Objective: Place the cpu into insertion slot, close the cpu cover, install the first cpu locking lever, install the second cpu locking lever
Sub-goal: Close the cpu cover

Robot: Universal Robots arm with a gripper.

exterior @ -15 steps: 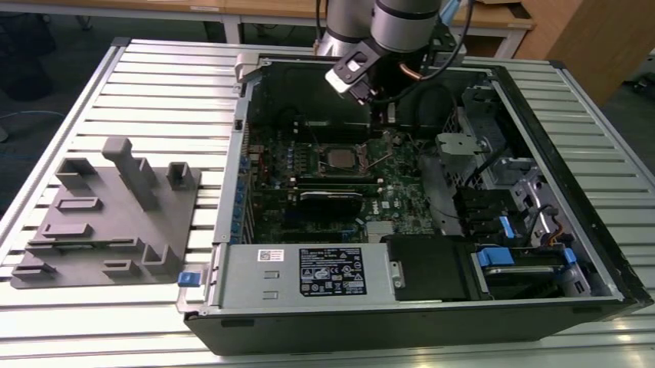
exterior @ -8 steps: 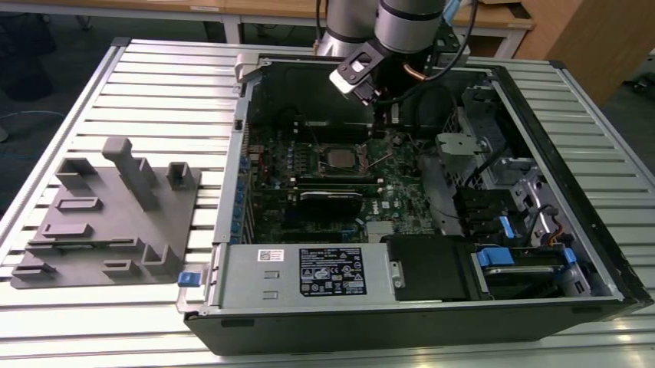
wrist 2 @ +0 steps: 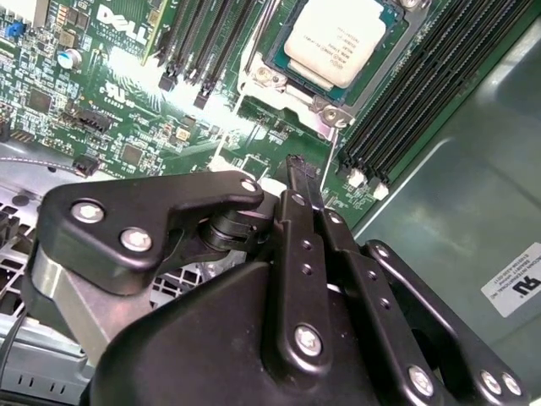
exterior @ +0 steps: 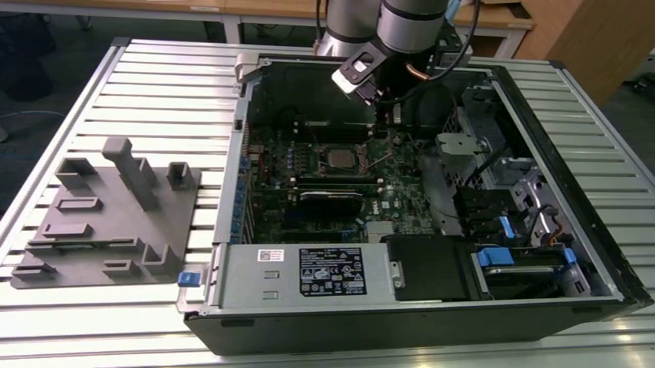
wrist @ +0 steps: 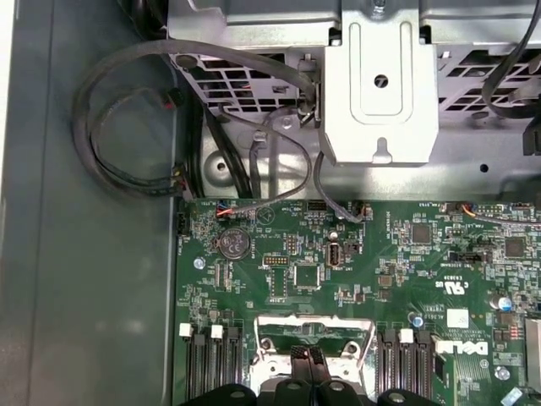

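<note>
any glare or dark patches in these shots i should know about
second wrist view: glare whitens the cpu top; first wrist view: even light, faint sheen on the case wall; exterior view: bright table, motherboard in shade.

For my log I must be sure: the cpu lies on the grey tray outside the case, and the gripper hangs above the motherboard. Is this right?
Not quite. The second wrist view shows the cpu sitting in its socket on the motherboard, not on the grey tray. The gripper does hang above the motherboard.
</note>
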